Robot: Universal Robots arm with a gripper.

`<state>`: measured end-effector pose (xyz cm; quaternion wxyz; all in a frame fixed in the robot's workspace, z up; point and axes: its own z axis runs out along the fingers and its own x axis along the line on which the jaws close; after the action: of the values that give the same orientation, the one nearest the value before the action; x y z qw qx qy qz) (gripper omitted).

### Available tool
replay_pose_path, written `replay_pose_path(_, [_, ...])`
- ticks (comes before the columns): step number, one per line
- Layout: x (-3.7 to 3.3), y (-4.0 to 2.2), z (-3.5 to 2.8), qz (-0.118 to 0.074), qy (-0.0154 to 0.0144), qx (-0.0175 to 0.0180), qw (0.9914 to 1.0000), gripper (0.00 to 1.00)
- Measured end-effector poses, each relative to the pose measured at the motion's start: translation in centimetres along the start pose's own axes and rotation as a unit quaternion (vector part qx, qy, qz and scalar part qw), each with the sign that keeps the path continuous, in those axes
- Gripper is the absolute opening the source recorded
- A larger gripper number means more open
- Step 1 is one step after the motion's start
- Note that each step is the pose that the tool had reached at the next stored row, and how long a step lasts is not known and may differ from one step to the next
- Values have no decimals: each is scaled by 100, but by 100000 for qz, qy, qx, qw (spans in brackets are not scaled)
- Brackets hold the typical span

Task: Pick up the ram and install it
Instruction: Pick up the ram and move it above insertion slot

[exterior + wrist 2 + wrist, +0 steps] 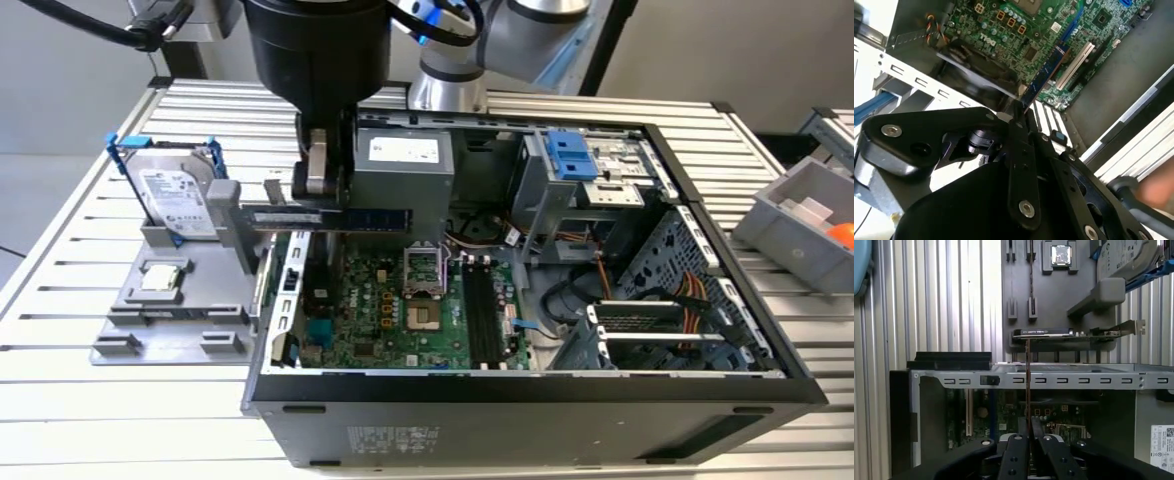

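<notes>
The ram is a thin blue stick. It hangs level above the open computer case, over the motherboard's back corner on the exterior view's left. My gripper is shut near the middle of it, so the rest sticks out toward the exterior view's left and right. In the second wrist view the ram reaches out from my fingers over the green board. The first wrist view shows the ram edge-on as a thin line above my gripper. The long black slots lie lower on the board, apart from the stick.
A grey fixture beside the case holds a hard drive in a blue frame, a small silver chip and an upright card. Inside the case are a power supply, a drive cage and cables. A grey bin stands at far right.
</notes>
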<state>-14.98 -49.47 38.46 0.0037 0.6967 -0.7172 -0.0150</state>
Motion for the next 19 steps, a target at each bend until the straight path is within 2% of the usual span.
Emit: replay_pose_path(19, [-13, -380, -10, 255, -4, 5, 100000, 0])
